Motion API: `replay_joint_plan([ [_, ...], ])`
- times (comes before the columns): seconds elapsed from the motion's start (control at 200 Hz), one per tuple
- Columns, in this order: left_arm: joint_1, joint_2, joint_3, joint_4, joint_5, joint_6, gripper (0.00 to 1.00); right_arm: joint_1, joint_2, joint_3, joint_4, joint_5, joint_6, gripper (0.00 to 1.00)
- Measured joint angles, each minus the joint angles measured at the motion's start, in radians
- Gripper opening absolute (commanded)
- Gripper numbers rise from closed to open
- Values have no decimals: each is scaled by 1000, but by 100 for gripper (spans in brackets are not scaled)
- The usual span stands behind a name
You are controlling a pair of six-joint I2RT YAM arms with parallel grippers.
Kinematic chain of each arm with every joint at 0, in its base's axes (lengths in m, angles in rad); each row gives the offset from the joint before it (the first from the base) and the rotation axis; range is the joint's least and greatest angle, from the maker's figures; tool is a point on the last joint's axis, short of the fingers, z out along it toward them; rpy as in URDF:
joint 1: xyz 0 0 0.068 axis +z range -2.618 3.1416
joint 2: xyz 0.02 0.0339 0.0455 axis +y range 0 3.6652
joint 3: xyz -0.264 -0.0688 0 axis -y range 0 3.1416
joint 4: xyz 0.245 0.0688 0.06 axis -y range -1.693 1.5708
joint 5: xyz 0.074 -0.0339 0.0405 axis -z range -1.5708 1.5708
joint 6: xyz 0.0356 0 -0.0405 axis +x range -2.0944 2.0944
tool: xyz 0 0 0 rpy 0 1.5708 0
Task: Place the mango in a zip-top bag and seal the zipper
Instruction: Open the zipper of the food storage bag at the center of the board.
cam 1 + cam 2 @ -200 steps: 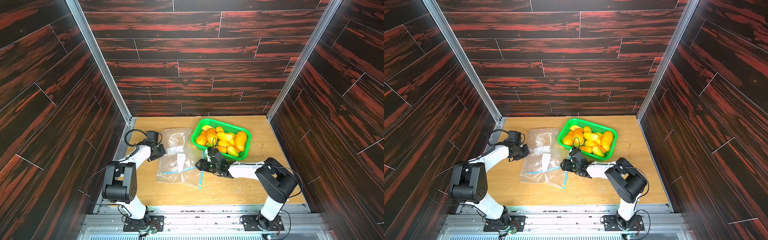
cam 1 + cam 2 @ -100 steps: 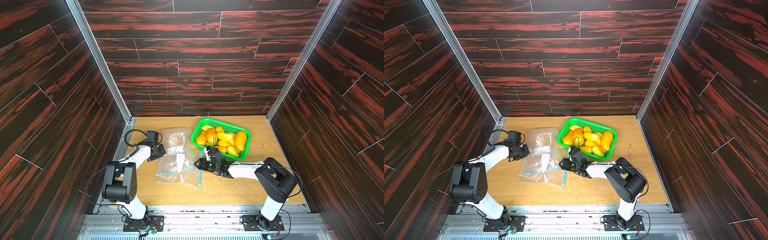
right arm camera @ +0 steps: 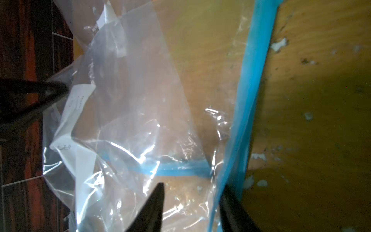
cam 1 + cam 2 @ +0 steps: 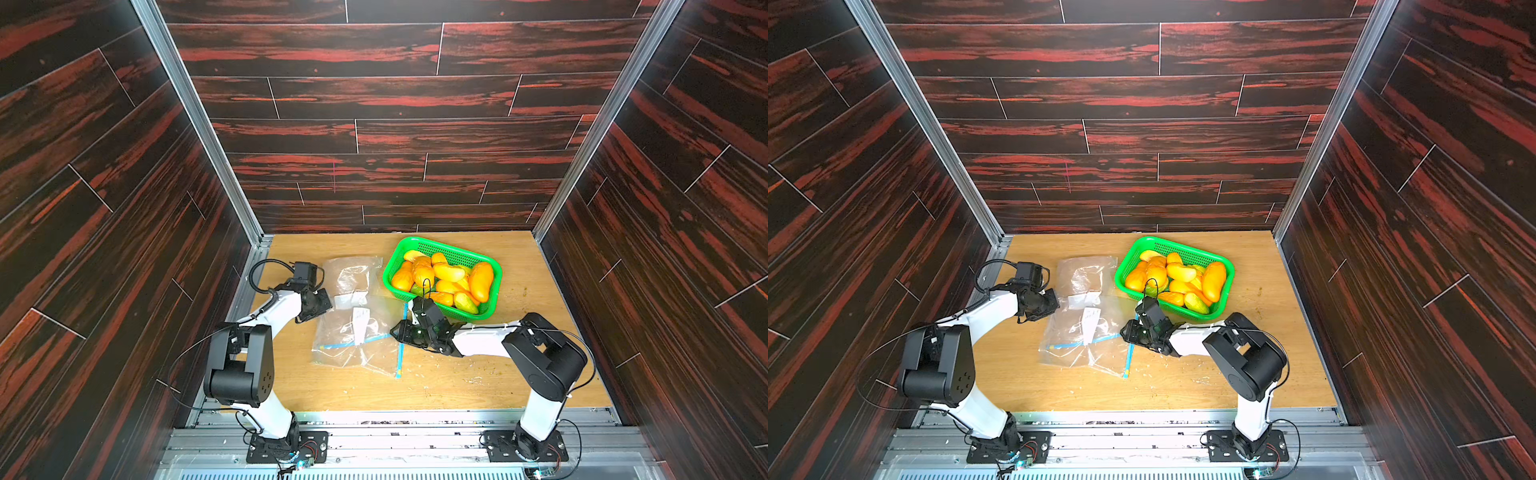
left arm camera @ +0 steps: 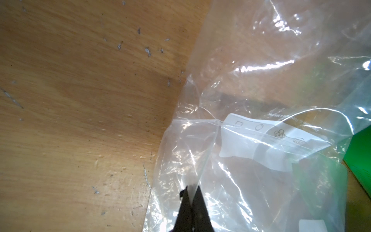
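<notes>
mangoes: the whole pile of mangoes (image 4: 446, 278) sits in the green basket (image 4: 457, 254), far right on the desk (image 4: 457, 382). none is lifted and none is in a bag.
bags: a loose heap of clear bags (image 4: 353, 332) lies flat in the middle of the desk, just left of the basket, one overlapping another. all of them look empty.
zip: two blue strips show. one (image 3: 251, 100) runs near to far along the heap's right edge, and a second (image 4: 353, 341) crosses the heap. i cannot tell whether either bag's mouth is parted.
left jaws: the left arm (image 4: 282, 307) reaches to the heap's far left edge. its jaws are pressed together on a thin fold of clear plastic, with a white label (image 5: 261, 144) lying just beyond. i cannot tell which of the overlapping bags that fold belongs to.
right jaws: the right arm (image 4: 478, 343) is low at the heap's right edge, near the basket. its jaws stand a middling way apart, with film between them and the blue strip right beside one finger. i see nothing clamped there.
done so far: by my reckoning only part of taking hold of a bag. one side is pinched and the other is not yet gripped.
yet to do: pull a mouth open, pick a mango out of the basket, get it inside, then press the zip shut along its length.
stage: early, i'd say, with nearly all of the job ahead.
</notes>
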Motion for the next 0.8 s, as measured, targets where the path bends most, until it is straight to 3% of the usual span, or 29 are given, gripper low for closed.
replay_joint_plan([
  [0.065, 0, 0, 0, 0, 0, 0, 0, 0, 2, 0, 6, -13, 0, 9],
  [0.12, 0, 0, 0, -2, 0, 0, 12, 1, 1, 1, 14, -21, -5, 0],
  [0.261, 0, -10, 5, -41, -28, 12, 42, 2, -27, 5, 5, -24, -17, 0],
  [0.376, 0, -66, 43, -112, -97, 16, 55, 8, -90, 39, -34, -13, -48, 0],
  [0.406, 0, -86, 64, -132, -121, 15, 64, 12, -107, 57, -47, -7, -60, 0],
  [0.511, 3, -176, 145, -173, -209, 15, 65, 29, -165, 127, -67, 18, -109, 0],
  [0.556, 4, -219, 169, -174, -240, 15, 74, 34, -185, 151, -69, 27, -131, 0],
  [0.631, 4, -294, 192, -174, -278, 11, 74, 36, -209, 180, -70, 45, -160, 0],
  [0.797, 5, -443, 167, -129, -194, 15, 74, 37, -221, 229, -93, 66, -197, 0],
])
